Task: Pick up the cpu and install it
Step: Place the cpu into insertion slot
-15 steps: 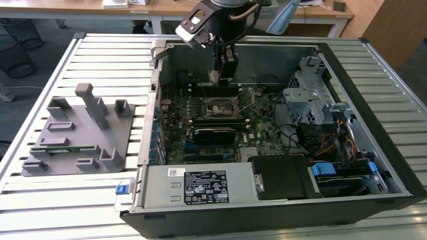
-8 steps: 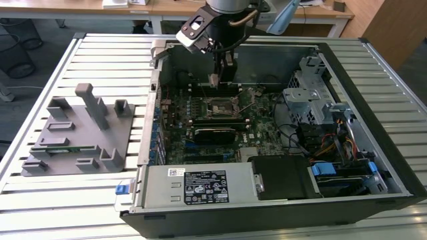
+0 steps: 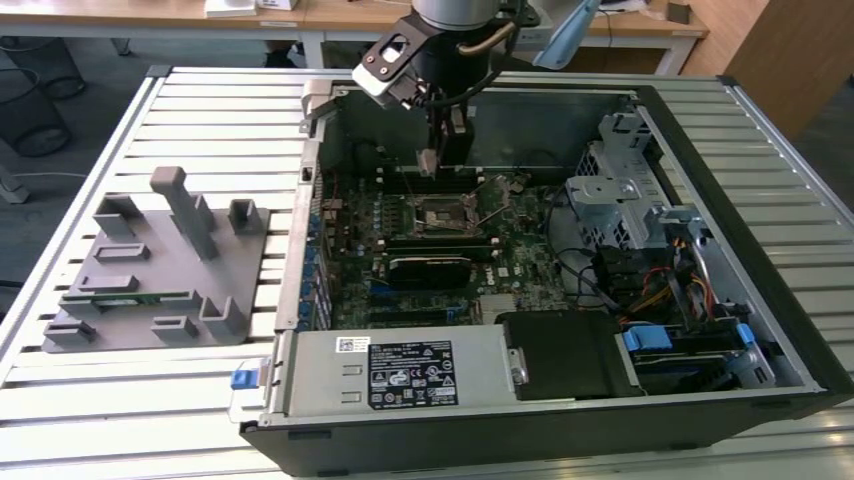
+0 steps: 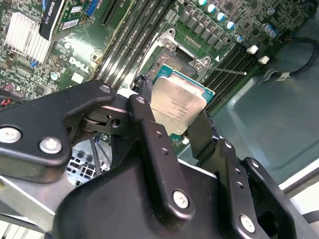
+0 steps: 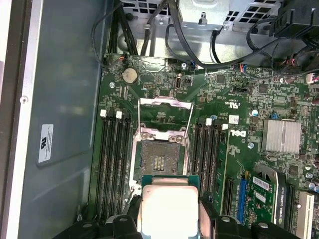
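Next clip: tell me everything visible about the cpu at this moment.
The cpu is a flat square chip with a silvery metal top, faint print and a thin green rim. The gripper clamps it by two opposite edges, holding it off the motherboard, near the open socket, not seated.

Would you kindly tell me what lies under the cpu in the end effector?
Held by the end effector, the cpu hangs above the motherboard. The open, empty socket shows past its edge; the board directly beneath is covered.

Cpu (image 5: 169,209) in gripper (image 5: 169,221), near socket (image 5: 159,162) (inside case (image 3: 534,440)).
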`<control>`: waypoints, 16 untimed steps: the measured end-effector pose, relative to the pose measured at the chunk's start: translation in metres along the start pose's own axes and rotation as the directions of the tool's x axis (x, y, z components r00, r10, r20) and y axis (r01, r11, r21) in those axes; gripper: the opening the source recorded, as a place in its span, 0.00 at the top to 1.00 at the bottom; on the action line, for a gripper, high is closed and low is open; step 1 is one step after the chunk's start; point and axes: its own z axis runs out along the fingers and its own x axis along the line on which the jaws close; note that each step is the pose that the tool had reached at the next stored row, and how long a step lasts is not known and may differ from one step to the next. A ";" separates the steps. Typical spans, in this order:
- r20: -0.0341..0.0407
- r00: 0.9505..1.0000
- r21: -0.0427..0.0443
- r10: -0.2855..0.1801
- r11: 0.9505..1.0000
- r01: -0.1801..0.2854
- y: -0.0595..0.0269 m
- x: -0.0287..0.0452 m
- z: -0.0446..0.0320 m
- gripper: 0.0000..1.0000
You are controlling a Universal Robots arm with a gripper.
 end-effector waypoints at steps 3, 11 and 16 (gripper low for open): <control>0.001 1.000 0.000 0.000 1.000 0.000 0.0000 0.0000 0.0018 0.46; 0.001 1.000 0.000 0.000 1.000 0.000 -0.0001 -0.0001 0.0081 0.46; 0.002 1.000 0.000 0.002 1.000 -0.002 0.0001 -0.0003 0.0154 0.46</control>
